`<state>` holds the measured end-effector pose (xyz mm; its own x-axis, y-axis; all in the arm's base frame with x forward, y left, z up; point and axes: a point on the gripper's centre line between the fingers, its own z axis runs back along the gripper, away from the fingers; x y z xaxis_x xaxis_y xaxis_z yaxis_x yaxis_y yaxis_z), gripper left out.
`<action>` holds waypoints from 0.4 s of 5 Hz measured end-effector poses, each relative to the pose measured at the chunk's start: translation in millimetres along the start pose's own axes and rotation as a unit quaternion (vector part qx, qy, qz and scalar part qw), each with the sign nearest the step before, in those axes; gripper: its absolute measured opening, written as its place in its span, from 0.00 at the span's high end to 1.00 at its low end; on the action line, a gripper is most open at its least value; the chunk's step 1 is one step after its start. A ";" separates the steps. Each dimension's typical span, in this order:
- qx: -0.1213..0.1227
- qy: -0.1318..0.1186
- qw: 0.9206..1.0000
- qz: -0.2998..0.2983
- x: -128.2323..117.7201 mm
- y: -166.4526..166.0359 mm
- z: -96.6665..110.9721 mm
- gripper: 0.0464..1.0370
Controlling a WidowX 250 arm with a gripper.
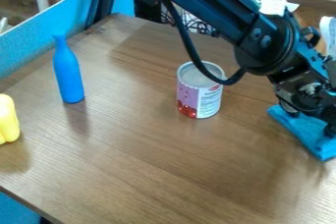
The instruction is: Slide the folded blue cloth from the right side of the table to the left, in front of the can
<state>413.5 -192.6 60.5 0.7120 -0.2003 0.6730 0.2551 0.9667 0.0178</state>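
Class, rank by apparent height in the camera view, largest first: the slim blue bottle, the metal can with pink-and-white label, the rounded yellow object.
1. Blue bottle
2. Metal can
Unsure: yellow object; the left edge cuts it off, and its visible height nears the can's.

I seem to be in a lab or workshop: my jointed black arm (197,7) with its looping cable (190,48) spans a wooden table (144,169) edged by a blue panel (49,34), with tangled wires (190,22) beyond.
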 end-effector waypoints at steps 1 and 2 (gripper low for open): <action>0.002 0.017 1.000 0.001 -18.6 6.3 16.6 0.04; 0.002 0.040 0.999 0.012 -44.7 28.1 41.9 0.04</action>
<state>361.4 -149.8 61.9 0.7685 -0.1889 0.6114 0.2343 0.9721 0.0057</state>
